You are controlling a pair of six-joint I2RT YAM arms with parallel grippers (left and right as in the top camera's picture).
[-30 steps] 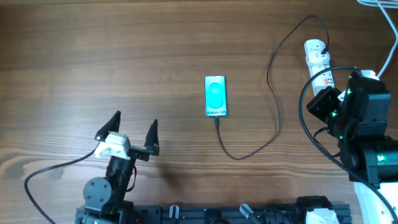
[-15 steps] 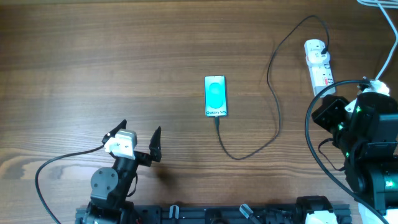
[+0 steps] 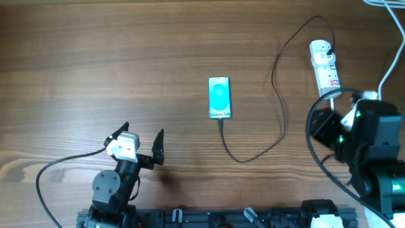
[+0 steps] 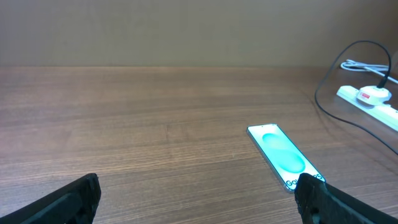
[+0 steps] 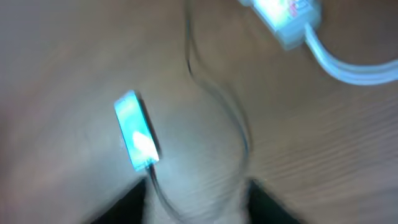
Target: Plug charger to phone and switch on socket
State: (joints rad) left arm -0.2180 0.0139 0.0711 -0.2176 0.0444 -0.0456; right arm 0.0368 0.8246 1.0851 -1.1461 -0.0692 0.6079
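Observation:
The phone (image 3: 219,97) lies flat mid-table with its turquoise screen lit. The thin black charger (image 3: 279,101) meets the phone's near short edge, loops right and runs up to the white socket (image 3: 324,66) at the far right. My left gripper (image 3: 140,133) hovers open near the front edge, left of the phone (image 4: 283,155), with nothing between its fingers (image 4: 62,202). My right gripper (image 5: 196,202) is open and empty in a blurred wrist view, above the table in front of the socket (image 5: 286,15), with the phone (image 5: 135,132) and charger (image 5: 217,93) ahead of it.
A thick white cord (image 3: 387,75) trails from the socket past the right arm (image 3: 370,152) and off the far right corner. Black arm cables loop at the front left (image 3: 57,172) and beside the right arm (image 3: 311,136). Bare wood covers the left and far side.
The right arm has pulled back from the socket toward the front edge, and its jaws have gone from shut to open. The left arm moved down slightly a second ago, then stayed still.

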